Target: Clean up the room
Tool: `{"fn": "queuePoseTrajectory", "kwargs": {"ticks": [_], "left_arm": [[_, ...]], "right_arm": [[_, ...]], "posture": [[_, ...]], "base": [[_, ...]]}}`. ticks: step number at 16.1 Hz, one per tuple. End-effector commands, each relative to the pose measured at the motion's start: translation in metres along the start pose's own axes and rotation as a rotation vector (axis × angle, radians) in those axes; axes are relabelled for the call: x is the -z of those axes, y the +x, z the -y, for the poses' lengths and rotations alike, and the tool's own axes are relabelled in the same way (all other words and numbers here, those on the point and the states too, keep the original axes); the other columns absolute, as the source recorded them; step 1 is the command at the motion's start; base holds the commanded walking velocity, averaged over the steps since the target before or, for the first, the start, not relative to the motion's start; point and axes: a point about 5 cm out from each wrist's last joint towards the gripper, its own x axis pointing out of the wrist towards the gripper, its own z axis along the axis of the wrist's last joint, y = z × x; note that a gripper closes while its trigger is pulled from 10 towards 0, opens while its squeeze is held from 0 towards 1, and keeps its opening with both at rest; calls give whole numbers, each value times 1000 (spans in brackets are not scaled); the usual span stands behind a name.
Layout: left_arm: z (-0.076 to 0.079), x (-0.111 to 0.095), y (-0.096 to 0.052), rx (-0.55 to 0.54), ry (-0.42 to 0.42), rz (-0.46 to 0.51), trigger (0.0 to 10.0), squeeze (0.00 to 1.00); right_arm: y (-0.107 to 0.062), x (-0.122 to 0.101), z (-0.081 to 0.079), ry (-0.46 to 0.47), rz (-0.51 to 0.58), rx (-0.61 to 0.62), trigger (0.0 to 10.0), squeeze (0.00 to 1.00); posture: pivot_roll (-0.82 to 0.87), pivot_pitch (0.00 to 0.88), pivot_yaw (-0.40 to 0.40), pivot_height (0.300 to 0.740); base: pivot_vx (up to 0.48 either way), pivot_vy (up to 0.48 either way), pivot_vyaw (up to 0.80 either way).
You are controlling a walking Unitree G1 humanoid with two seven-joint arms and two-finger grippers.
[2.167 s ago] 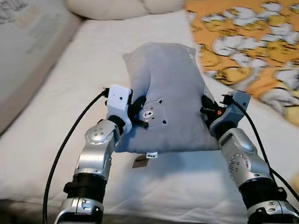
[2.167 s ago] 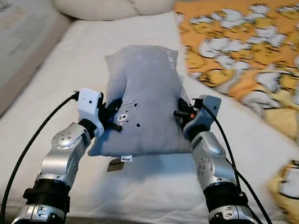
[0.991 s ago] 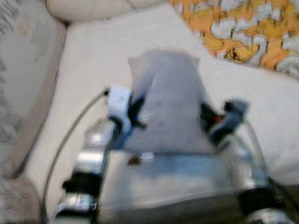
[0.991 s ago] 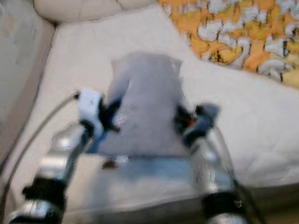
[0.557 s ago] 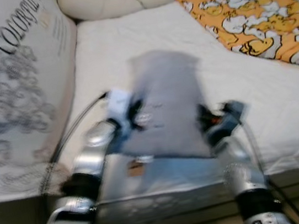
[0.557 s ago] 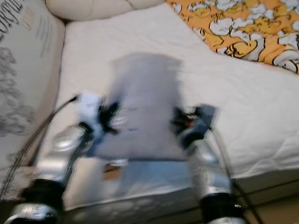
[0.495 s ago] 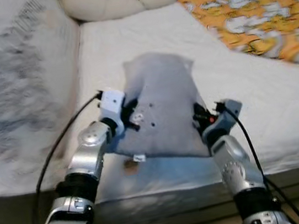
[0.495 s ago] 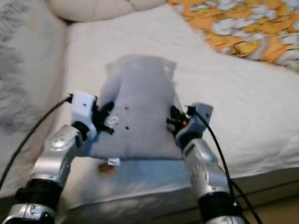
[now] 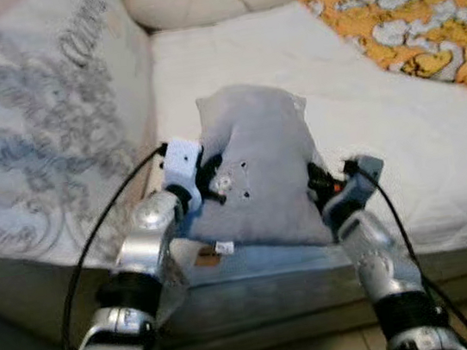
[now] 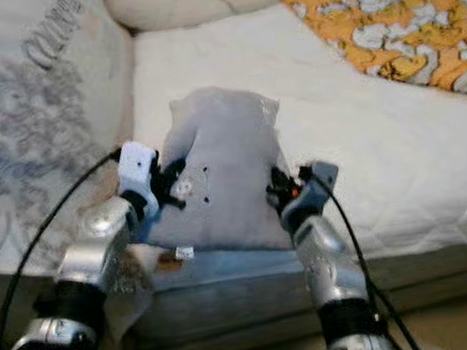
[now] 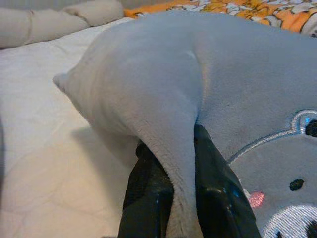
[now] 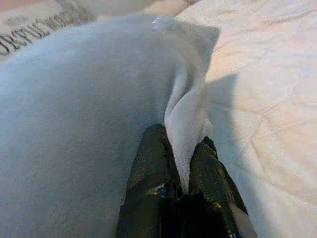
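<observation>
1. While both arms are reaching out over the bed's near edge, the left gripper is pinching a fold of the grey pillow between its two black fingers, on the side with the stitched bear face.
2. The right gripper is pinching the pillow's opposite edge the same way, fabric bunched between its pressed fingers.
3. The pillow is hanging between the two grippers, raised clear of the white mattress, which is lying below and beyond both of them.
4. Progress, as I judge it: pickup is done and the carry is underway; setting the pillow down is not yet done, and where it belongs cannot be told.
5. Count: one grey pillow held; one long cream bolster far ahead of the grippers at the bed's head; one large printed cushion outboard of the left gripper; one orange patterned blanket out past the right gripper.
</observation>
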Motion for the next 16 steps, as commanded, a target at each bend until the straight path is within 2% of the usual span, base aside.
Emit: {"fn": "queuePoseTrajectory", "kwargs": {"ticks": [1, 12, 16], "left_arm": [[-6, -17, 1, -24, 20, 65, 10000, 0], [-9, -19, 3, -44, 3, 71, 10000, 0], [-8, -19, 4, -44, -5, 73, 10000, 0]], "right_arm": [[2, -6, -5, 15, 24, -27, 10000, 0], [4, -8, -3, -8, 11, -27, 10000, 0], [3, -8, -3, -26, 6, -36, 10000, 0]], "posture": [[1, 0, 50, 740], [-3, 0, 46, 740], [-11, 0, 47, 740]], "base": [[0, 0, 0], [0, 0, 0], [255, 0, 0]]}}
